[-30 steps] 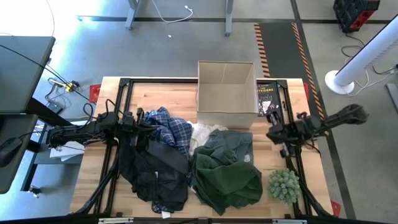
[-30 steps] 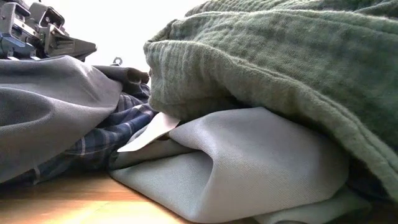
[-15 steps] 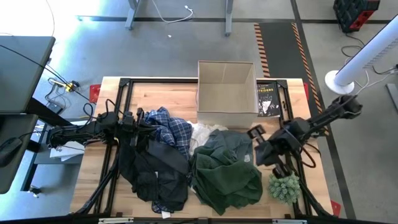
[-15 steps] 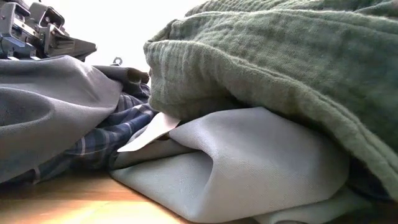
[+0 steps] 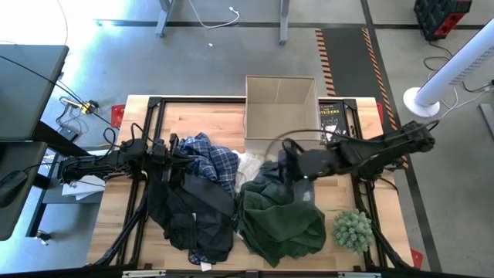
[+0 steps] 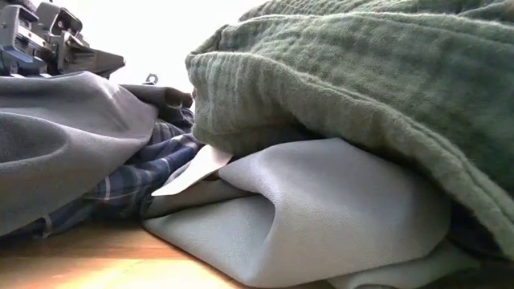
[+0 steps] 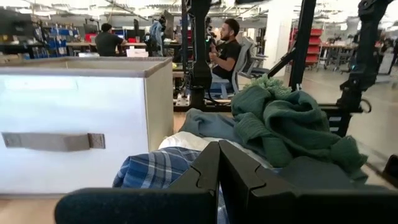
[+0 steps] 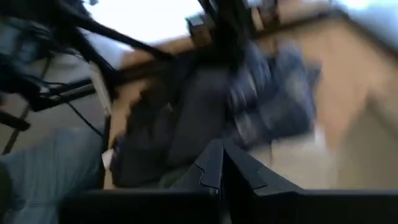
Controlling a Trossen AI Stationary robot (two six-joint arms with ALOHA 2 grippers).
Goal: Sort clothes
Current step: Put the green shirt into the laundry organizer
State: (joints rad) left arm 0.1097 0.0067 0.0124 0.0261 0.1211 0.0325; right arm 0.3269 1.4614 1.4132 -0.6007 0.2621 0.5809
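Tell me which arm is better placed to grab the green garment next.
Right, probably. The right gripper hangs above the green garment near the box; the left gripper sits across the pile by the plaid shirt.

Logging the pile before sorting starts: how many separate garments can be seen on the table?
5: a plaid shirt at the left-centre, a black garment in front of it, a white one by the box, a green one at the centre, and a slate-grey one next to it. Others may lie underneath.

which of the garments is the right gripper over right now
The dark green garment. The right gripper is above its far edge, next to the white garment; the plaid shirt and black garment lie further off, toward the left gripper.
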